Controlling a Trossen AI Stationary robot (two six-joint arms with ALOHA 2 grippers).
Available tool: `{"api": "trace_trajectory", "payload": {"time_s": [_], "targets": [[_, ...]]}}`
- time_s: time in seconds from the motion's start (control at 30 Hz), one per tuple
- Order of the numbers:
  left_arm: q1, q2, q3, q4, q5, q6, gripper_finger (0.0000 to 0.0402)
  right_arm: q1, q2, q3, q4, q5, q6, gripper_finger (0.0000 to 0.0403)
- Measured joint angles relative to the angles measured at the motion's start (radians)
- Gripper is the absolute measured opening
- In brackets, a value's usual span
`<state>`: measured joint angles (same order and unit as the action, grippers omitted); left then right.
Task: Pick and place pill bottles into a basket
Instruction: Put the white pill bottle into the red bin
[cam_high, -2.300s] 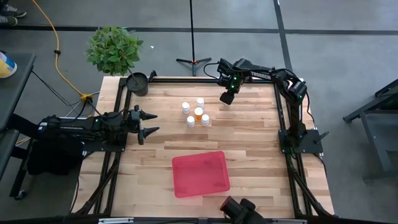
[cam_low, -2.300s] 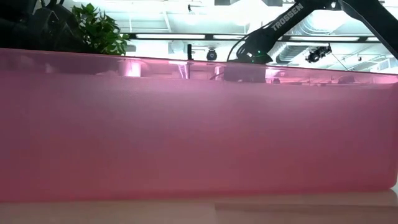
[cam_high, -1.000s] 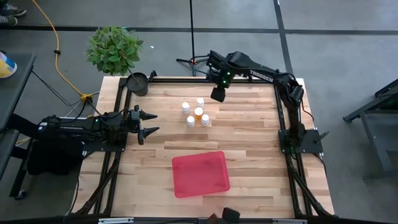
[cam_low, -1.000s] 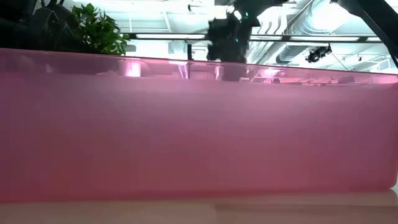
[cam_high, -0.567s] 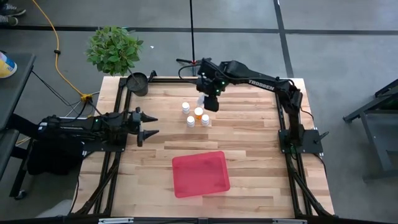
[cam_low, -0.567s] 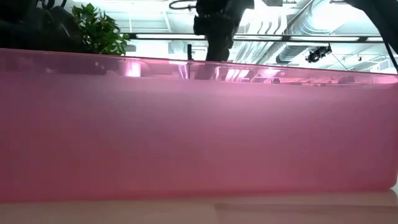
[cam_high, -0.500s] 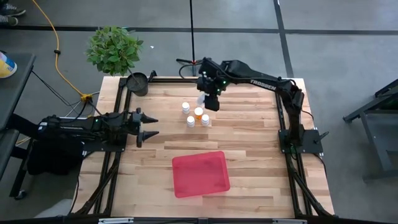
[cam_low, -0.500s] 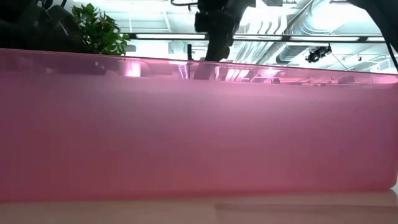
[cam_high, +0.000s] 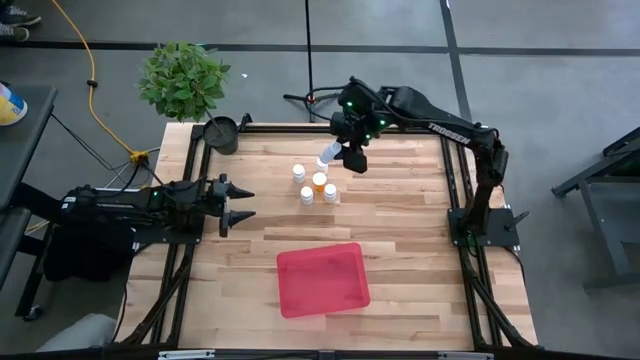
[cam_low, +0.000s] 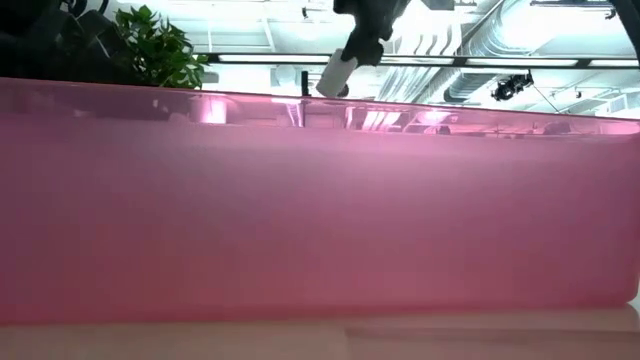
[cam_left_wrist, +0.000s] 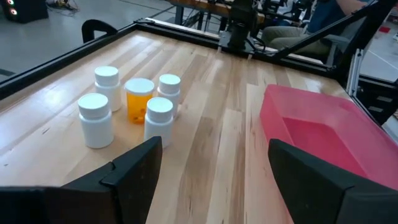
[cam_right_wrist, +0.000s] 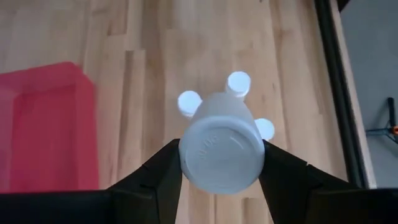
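Note:
My right gripper (cam_high: 349, 158) hangs over the table's far middle, shut on a white pill bottle (cam_high: 329, 155). The low view shows that bottle (cam_low: 332, 75) tilted above the basket's wall. Several more pill bottles (cam_high: 314, 184), white-capped and one of them orange (cam_left_wrist: 139, 98), stand upright in a cluster on the wood below it. The red basket (cam_high: 322, 280) lies flat near the table's front edge. At the left edge my left gripper (cam_high: 245, 200) waits open, pointing level at the cluster, its fingers (cam_left_wrist: 134, 168) around nothing. My right gripper pinches the white bottle's round sides (cam_right_wrist: 189, 159) between its two fingers, near the end that faces the wrist camera. The fingers slant down from the far right. The bottle is lifted clear of the table and tilts, its lower end (cam_low: 328, 90) pointing down toward the left.
A small black pot (cam_high: 222, 133) stands at the far left corner, with a potted plant (cam_high: 185, 80) beyond it. Black frame rails (cam_high: 452, 180) run along the table's sides. Bare wood lies between the bottle cluster and the basket (cam_left_wrist: 311, 130).
My right gripper, already shut on a separate bottle, has risen and moved leftward with it. That bottle has been lifted clear of the table and tipped over to a slant. The other bottles have stayed in place.

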<state>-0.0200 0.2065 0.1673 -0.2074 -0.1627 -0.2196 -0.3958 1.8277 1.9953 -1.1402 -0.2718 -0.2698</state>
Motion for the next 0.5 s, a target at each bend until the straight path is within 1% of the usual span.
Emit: {"api": "trace_trajectory", "payload": {"time_s": [0.1, 0.2, 0.27, 0.33, 0.5], "targets": [[0.000, 0.000, 0.000, -0.004, -0.001, -0.016, 0.0328, 0.004, -0.063, -0.122, 0.057, -0.015, 0.000, 0.0173], [0.000, 0.000, 0.000, -0.004, -0.002, -0.017, 0.0328, 0.002, -0.170, -0.328, 0.195, -0.027, 0.008, 0.0173], [0.000, 0.000, 0.000, -0.005, -0.002, -0.018, 0.0328, -0.004, -0.262, -0.492, 0.331, -0.055, 0.035, 0.0173], [0.000, 0.000, 0.000, -0.005, -0.002, -0.018, 0.0328, -0.010, -0.364, -0.659, 0.507, -0.084, 0.067, 0.0173], [0.000, 0.000, 0.000, 0.008, -0.015, -0.022, 0.0328, -0.001, -0.583, -1.010, 0.902, -0.086, 0.158, 0.0173]]}}
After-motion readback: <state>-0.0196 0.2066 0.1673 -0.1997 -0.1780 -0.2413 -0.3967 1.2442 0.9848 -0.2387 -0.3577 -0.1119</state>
